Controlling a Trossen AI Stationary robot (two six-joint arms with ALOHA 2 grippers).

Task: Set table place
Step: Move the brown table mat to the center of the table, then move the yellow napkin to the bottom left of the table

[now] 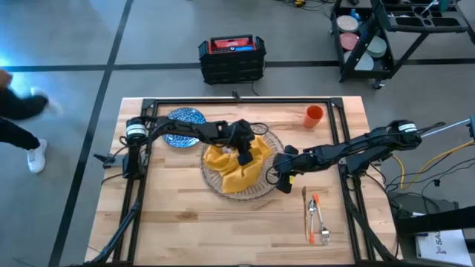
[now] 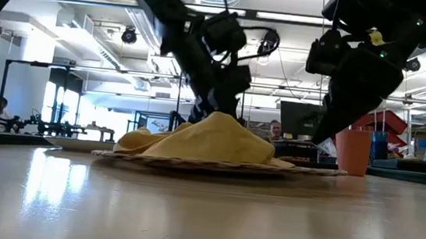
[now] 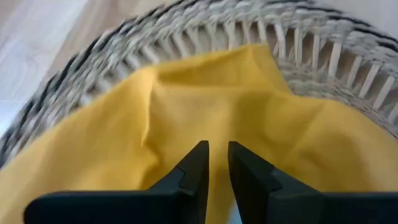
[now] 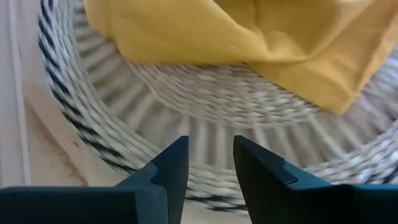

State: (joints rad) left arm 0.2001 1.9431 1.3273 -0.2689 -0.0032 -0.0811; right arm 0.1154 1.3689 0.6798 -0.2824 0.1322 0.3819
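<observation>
While your left gripper (image 1: 243, 157) was over the napkin (image 1: 236, 167) on the charger (image 1: 273, 188), your right gripper (image 1: 279, 176) hovered part-open at its rim

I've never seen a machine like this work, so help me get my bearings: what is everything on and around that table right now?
table: one, light wood with black frame rail, under everything.
charger: one, pale woven-looking round mat with ribbed rim, table centre.
napkin: one, yellow cloth, crumpled in a heap on the charger.
plate: one, blue-patterned, on the table beyond the charger, partly under the left arm.
cup: one, orange-red, far right part of the table.
cutlery: a few pieces, metal with orange handles, near right of the charger.
crate: one, black with red on top, on the floor beyond the table.
person: one, at the floor's left edge.
left hand: fingers nearly together, over the napkin.
right hand: open, above the charger's rim.
</observation>
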